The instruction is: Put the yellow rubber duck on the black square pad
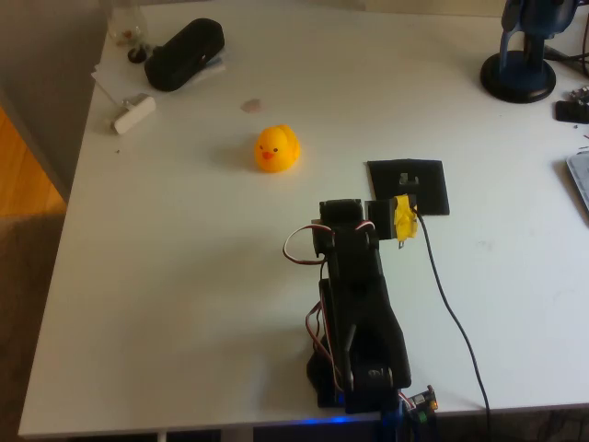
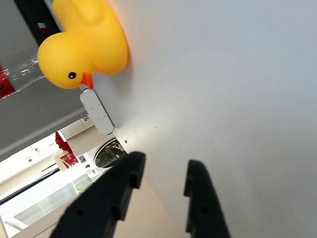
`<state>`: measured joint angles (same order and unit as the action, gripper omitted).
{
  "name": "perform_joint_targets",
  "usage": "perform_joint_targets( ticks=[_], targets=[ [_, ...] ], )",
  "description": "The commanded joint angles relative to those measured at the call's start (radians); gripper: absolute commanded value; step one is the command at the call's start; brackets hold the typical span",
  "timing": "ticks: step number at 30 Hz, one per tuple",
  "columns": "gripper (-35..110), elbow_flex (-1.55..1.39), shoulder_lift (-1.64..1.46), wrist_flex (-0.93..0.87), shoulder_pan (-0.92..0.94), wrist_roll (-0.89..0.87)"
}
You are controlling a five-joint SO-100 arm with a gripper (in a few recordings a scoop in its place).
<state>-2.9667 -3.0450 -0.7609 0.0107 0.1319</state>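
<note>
White desk (image 1: 184, 304): black case (image 1: 184, 53) far left, blue stand (image 1: 521, 64) far right. Yellow rubber duck (image 1: 276, 148) sits free, left of black square pad (image 1: 407, 185). Jaws (image 2: 162, 174) slightly parted, empty, duck well beyond.

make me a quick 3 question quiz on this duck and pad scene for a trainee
1. True or false: the yellow rubber duck already sits on the black square pad.
2. In the overhead view, on which side of the pad is the duck? A) left B) right C) on top of it
3. Fill in: in the wrist view, the hand is ____ and holds nothing.

Key: 1 false, the duck stands on the bare white table, apart from the pad. 2 A. 3 open.
</note>
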Motion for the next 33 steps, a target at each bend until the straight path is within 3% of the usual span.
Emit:
perform_joint_targets(
  ticks=[1,7,15,22,33],
  targets=[
    [8,0.083,-0.018,0.009,-0.005,0.009],
    [8,0.35,0.069,0.009,-0.005,0.009],
    [8,0.767,0.611,0.009,-0.005,0.011],
    [8,1.077,0.874,0.009,-0.005,0.011],
    [8,1.37,1.2,0.008,-0.003,0.109]
  ],
)
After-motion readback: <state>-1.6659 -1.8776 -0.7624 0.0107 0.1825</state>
